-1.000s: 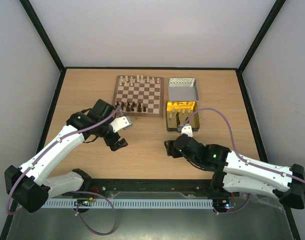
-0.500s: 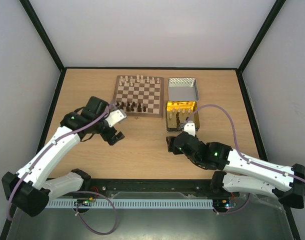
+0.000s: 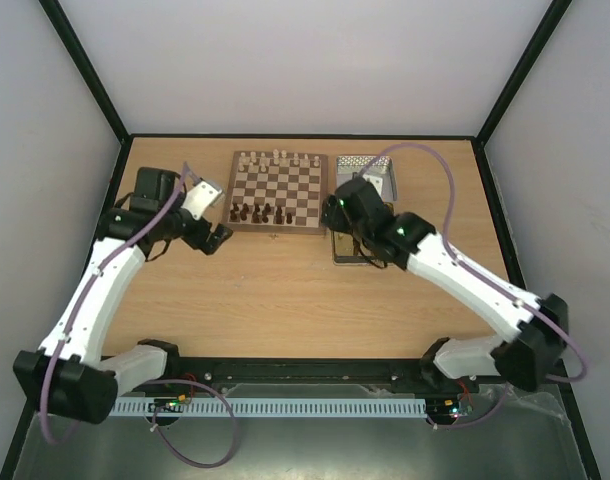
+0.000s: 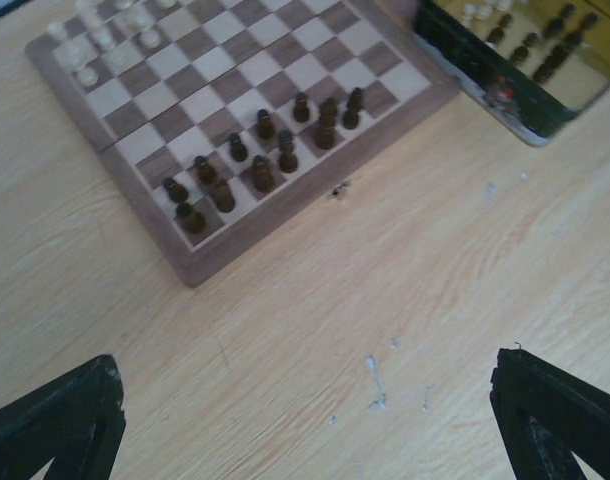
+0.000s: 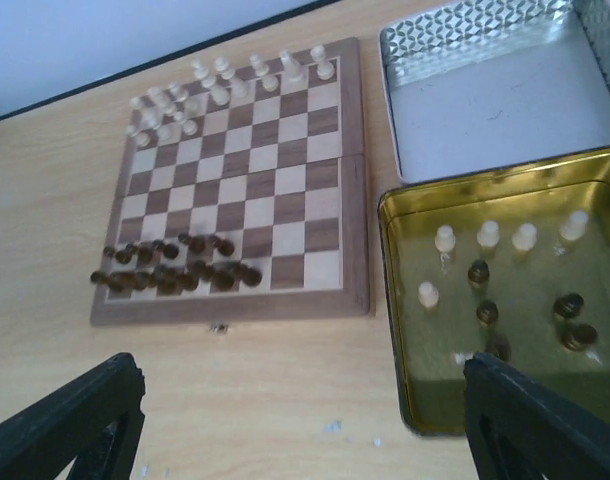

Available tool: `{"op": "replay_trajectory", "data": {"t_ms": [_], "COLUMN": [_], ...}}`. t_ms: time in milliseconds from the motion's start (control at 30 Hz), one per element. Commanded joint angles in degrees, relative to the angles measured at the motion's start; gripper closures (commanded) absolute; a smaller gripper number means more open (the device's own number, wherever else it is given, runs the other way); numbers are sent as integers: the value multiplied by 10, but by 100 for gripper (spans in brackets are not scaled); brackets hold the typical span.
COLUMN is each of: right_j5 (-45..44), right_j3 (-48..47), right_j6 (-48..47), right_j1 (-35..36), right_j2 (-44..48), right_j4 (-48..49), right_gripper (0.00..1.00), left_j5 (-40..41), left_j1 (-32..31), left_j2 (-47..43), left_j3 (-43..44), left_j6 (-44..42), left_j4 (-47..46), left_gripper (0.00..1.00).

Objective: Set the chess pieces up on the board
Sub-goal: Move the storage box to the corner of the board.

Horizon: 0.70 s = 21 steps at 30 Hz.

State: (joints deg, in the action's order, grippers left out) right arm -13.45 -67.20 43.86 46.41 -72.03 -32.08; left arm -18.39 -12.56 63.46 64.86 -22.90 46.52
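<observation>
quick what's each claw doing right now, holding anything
left claw: open, holding nothing
right claw: open, holding nothing

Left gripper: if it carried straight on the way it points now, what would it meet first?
Most likely bare table, just short of the board; nothing stands between the open left gripper and the wood, though depth is hard to judge.

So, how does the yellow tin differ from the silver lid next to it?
The tin is gold-yellow inside, while the lid is silver-grey with a patterned wall. The tin holds pale and dark pieces, but the lid shows none. The tin lies nearer the arms and the lid lies behind it. Both are shallow rectangular trays, open side up, to the right of the board.
</observation>
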Motion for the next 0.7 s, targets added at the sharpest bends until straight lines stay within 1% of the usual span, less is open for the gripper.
{"op": "replay_trajectory", "data": {"t_ms": [0, 133, 200, 267, 333, 433, 500, 667], "right_j5": [108, 149, 155, 117, 96, 113, 130, 162], "right_j3": [-66, -168, -236, -319, -382, -454, -488, -519], "right_j6": [-19, -39, -56, -69, -72, -72, -65, -54], "right_j1": [-78, -140, -163, -178, -195, -231, -261, -321], "right_j2": [-86, -201, -263, -318, -368, -437, -480, -560], "right_j4": [49, 38, 14, -29, -49, -74, -86, -90], "right_gripper": [16, 21, 27, 34, 39, 53, 63, 79], "left_j5": [-122, -170, -182, -193, -193, -192, -195, -201], "left_j1": [77, 104, 109, 112, 114, 115, 115, 117], "left_j2": [53, 90, 93, 88, 81, 74, 69, 61], "left_j3": [24, 26, 21, 17, 14, 10, 8, 11], "left_j6": [8, 6, 12, 14, 17, 17, 16, 17], "left_j4": [-24, -27, -32, -35, -39, -41, -42, -41], "left_gripper": [1, 1, 1, 1, 1, 1, 1, 1]}}
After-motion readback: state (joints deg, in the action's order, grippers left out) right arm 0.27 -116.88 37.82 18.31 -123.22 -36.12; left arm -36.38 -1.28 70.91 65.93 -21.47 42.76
